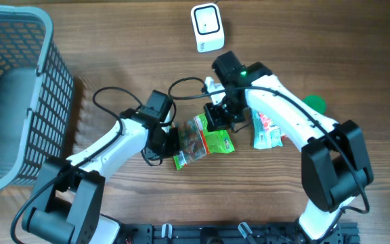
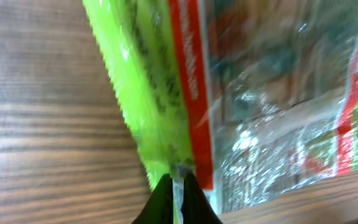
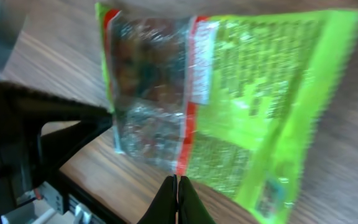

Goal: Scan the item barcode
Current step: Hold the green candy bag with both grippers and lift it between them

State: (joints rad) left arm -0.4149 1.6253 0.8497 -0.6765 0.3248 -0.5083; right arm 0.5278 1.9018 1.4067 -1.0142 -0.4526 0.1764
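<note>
Appearing only overhead: the scanner (image 1: 207,27), beyond the green packet (image 1: 203,142).

place: mock shop checkout | cues: barcode scanner (image 1: 207,27), grey shopping basket (image 1: 13,102), wood table (image 1: 120,41)

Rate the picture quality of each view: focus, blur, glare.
Overhead: sharp and evenly lit, with only faint shadows on the table. Left wrist: the green packet is too close to the lens, soft, with white glare on its clear film. Right wrist: the packet and table are smeared and the packet's print is unreadable.
</note>
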